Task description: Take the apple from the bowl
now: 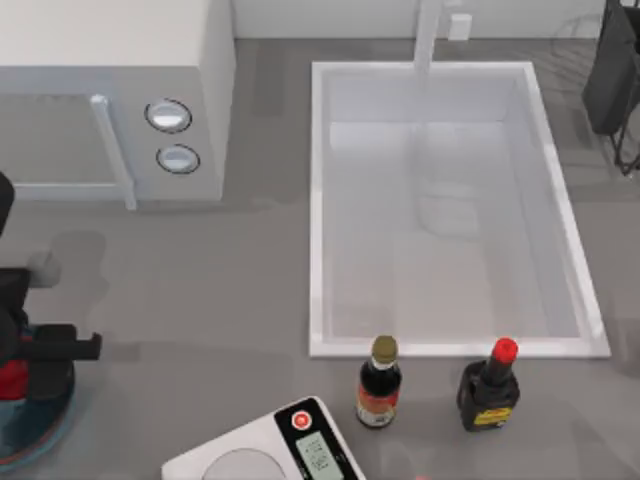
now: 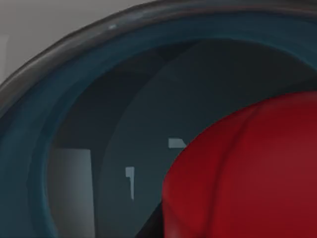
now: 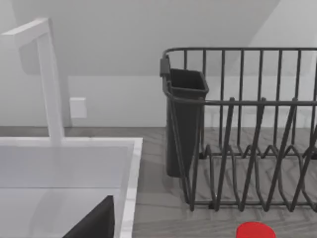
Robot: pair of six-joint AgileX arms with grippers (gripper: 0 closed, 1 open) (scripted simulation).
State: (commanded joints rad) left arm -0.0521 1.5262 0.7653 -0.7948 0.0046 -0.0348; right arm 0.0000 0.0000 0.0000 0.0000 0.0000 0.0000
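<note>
Grey table's left edge: left gripper over apple in bowl.

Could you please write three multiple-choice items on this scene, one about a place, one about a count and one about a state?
1. Where on the table is the bowl?
A. near the top view's left edge, at the front
B. inside the sink
C. beside the dish rack

2. How many sauce bottles stand in front of the sink?
A. one
B. two
C. four

3. Where is the apple now?
A. on the scale
B. in the sink
C. in the bowl

Answers: 1 A, the teal bowl sits at the top view's lower left, under the left arm. 2 B, a gold-capped bottle and a red-capped bottle stand there. 3 C, the left wrist view shows the red apple inside the blue bowl wall.
</note>
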